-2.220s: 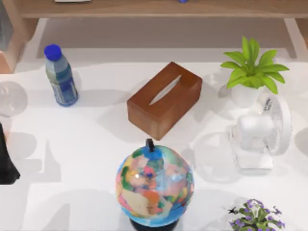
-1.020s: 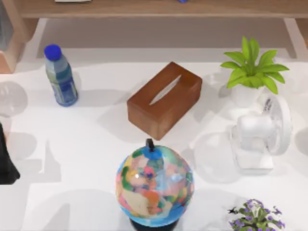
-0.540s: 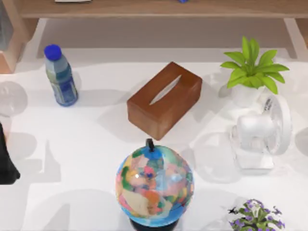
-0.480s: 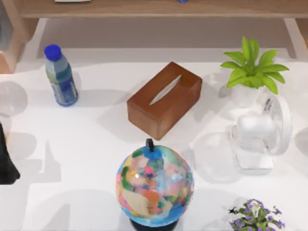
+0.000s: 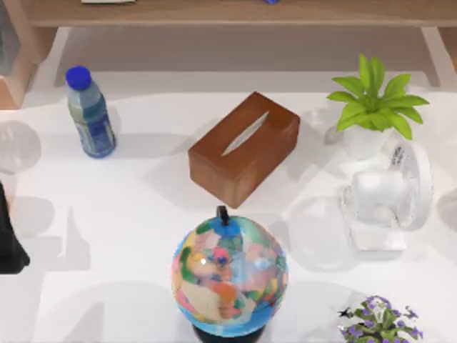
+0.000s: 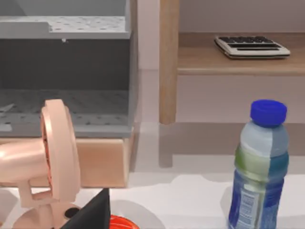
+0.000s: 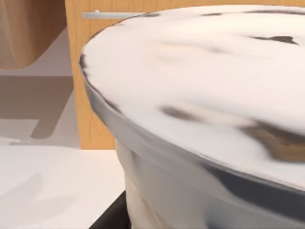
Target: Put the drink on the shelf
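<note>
Shelf (image 5: 235, 12) cut by top edge, purple flowers (image 5: 380, 323) and globe (image 5: 228, 275) cut below

White table (image 5: 128, 214): bottle (image 5: 90, 113), tissue box (image 5: 244, 148), globe (image 5: 228, 273), fan (image 5: 389, 196), plant (image 5: 371, 111).

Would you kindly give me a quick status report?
Left arm parked at table's left edge. Drink close before right wrist camera, off the shelf. Tissue box mid-table.

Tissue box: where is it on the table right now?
In the top view, the tissue box lies mid-table, turned diagonally, between the blue-capped bottle at left and the potted plant at right.
</note>
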